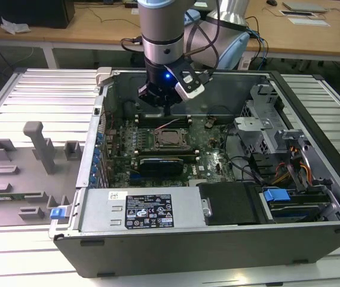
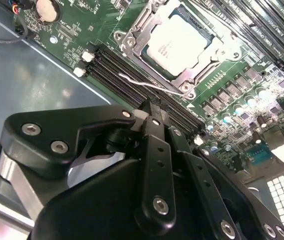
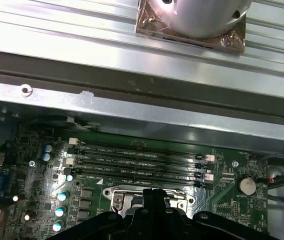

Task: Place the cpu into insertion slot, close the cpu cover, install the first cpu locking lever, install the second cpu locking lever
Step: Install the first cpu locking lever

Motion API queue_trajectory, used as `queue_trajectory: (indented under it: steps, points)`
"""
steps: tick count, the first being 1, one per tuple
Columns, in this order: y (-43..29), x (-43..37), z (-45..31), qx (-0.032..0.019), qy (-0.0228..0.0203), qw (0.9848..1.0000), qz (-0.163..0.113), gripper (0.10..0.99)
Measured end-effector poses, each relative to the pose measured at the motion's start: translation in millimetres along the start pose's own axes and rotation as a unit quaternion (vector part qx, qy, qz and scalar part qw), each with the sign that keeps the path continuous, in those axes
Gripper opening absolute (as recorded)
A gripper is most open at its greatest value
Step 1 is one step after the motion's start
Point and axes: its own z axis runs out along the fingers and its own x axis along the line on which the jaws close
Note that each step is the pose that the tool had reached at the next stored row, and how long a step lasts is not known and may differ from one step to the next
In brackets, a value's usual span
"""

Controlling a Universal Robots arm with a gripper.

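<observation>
The gripper [image 2: 149,107] hovers near the seated cpu [image 2: 179,42].

The gripper [image 1: 166,110] hangs inside the open computer case [image 1: 313,107], low over the green motherboard [image 1: 211,156] (a blue light glows on the arm above it). Just beside it, nearer the camera, the cpu [image 1: 171,139] lies in the insertion slot [image 1: 156,142].

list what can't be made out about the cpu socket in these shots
- First wrist view: most of the insertion slot, hidden behind the gripper and cut by the frame edge.
- Exterior view: whether the cpu is latched down; too small.
- Second wrist view: one corner of the slot, cut off by the edge.
</observation>
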Motion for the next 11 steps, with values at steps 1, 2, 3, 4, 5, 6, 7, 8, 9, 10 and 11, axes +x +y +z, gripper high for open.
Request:
queue_trajectory:
  steps: [1, 2, 3, 4, 5, 6, 7, 8, 9, 10, 11]
  points:
    - [0.0, 0.0, 0.0, 0.0, 0.0, 1.0, 0.0, 0.106]
    - [0.0, -0.1, 0.0, -0.0025, -0.0004, 1.0, 0.0, 0.106]
    - [-0.2, -0.1, 0.0, -0.0122, -0.0018, 0.9999, 0.001, 0.106]
    - [-0.5, 0.0, -0.1, -0.0201, -0.003, 0.9998, 0.002, 0.106]
    - [-1.1, 0.1, 0.1, -0.026, -0.0038, 0.9997, 0.002, 0.106]
    - [-1.8, 0.2, 0.4, -0.0278, -0.004, 0.9996, 0.003, 0.106]
    - [-3.6, 0.6, 1.6, -0.031, -0.0046, 0.9995, 0.003, 0.106]
    - [-7.7, 1.5, 4.7, -0.0336, -0.0056, 0.9994, 0.006, 0.106]
    - [-9.3, 1.8, 6.5, -0.0336, -0.0061, 0.9994, 0.008, 0.106]
    - [-10.3, 2.1, 7.8, -0.0333, -0.0064, 0.9994, 0.01, 0.106]
    - [-12.1, 2.6, 10.1, -0.0329, -0.0071, 0.9994, 0.013, 0.106]
